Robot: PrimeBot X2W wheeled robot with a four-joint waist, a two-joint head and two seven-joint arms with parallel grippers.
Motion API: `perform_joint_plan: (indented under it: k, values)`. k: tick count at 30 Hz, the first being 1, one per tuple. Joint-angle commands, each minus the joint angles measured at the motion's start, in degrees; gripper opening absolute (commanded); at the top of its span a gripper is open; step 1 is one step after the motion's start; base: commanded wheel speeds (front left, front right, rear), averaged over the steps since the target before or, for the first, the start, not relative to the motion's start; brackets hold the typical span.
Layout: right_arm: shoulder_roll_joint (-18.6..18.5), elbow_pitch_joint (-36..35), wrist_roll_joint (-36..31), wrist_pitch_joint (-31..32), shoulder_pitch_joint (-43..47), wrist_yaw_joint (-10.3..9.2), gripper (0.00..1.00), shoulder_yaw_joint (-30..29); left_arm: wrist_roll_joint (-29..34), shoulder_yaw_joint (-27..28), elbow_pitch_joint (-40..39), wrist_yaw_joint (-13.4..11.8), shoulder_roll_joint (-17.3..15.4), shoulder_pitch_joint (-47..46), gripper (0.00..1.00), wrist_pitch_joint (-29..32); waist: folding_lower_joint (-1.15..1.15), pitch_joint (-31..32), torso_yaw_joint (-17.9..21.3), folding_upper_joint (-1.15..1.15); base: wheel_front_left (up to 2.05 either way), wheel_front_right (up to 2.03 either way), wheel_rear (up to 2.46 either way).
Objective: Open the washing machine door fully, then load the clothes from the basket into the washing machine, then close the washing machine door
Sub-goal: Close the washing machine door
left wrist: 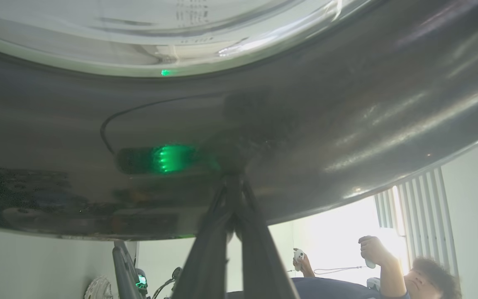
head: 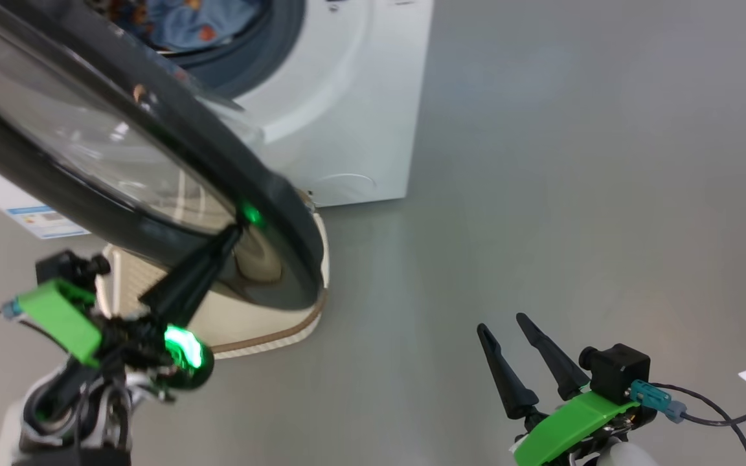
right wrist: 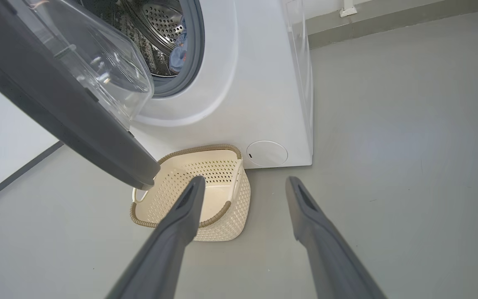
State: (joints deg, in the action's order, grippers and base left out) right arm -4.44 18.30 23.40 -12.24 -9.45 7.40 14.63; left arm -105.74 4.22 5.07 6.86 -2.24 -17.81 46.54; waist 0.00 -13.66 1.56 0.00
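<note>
Our left gripper (head: 238,228), fingers pinched together, seems to touch the black rim of the door (head: 172,110). Our right gripper (head: 504,321) hangs spread, empty. Beyond, the basket (right wrist: 199,148) sits before the washing machine (head: 347,97), clothes (head: 185,29) inside the drum.

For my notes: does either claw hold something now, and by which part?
Nothing held: shut left claw only touches the door; right claw is open.

Left gripper (head: 237,232) — fingers together — touches the washing machine door (head: 127,149) rim.
</note>
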Motion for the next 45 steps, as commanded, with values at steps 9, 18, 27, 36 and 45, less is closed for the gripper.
perform_joint_plan:
  k: [9,18,27,36,45]
  values:
    - [0.9,0.7,0.9,-2.0,-2.9,0.09,1.00,2.0,0.4,-0.1,3.8,0.6,-0.6,-11.0,0.00,-6.8,0.00,-3.4,4.9,0.00,0.00,0.00,0.00]
    - [1.0,1.9,1.1,-2.5,-3.7,0.09,1.00,1.2,1.2,0.6,5.4,0.6,-0.6,-10.0,0.00,-8.7,0.00,-1.9,3.9,0.00,0.00,0.00,0.00]
    - [0.4,2.4,1.3,-2.6,-2.8,0.09,1.00,0.8,2.2,1.7,4.4,0.6,-0.6,-4.7,0.00,-13.3,0.00,1.8,1.0,0.00,0.00,0.00,0.00]
    - [-0.2,2.5,1.7,-2.7,-1.3,0.09,1.00,0.6,3.2,2.1,1.9,0.6,-0.6,0.1,0.00,-17.4,0.00,4.8,-0.9,0.00,0.00,0.00,0.00]
    - [-0.4,2.4,2.2,-2.7,0.0,0.09,1.00,0.5,4.2,2.2,-2.1,0.6,-0.6,7.3,0.44,-26.2,0.00,7.7,-2.2,0.00,0.00,0.00,0.00]
